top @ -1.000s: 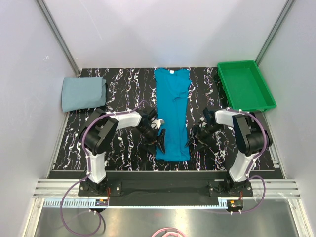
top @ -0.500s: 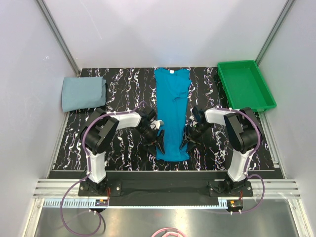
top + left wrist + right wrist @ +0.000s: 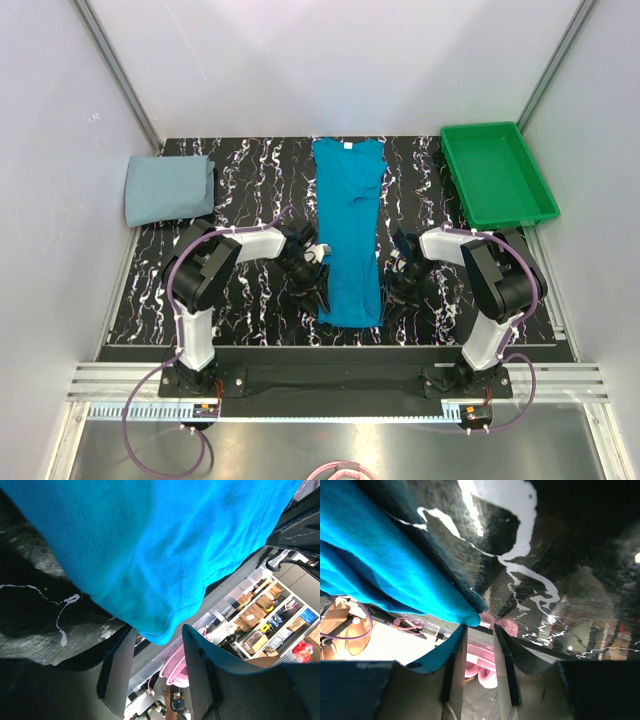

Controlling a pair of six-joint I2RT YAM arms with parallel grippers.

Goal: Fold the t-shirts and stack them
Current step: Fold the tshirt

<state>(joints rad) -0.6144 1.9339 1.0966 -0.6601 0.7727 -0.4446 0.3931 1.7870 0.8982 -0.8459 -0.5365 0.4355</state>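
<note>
**We are taking the near hem of the teal t-shirt (image 3: 349,235) for its next fold.**
It lies as a long strip mid-tabletop (image 3: 250,170), with the grey-blue t-shirt (image 3: 170,188) folded far left. Our left tool (image 3: 157,630) and right tool (image 3: 479,630) each sit at a hem corner, jaws apart, nothing pinched. Next, we judge: pinch both corners and lift evenly toward the collar.

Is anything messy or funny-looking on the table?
Nothing is spilled or broken. The grey shirt is folded, but it pokes out past the left edge of the black table. The blue shirt lies in a long strip down the middle, with a bunched wrinkle on its right side.
</note>
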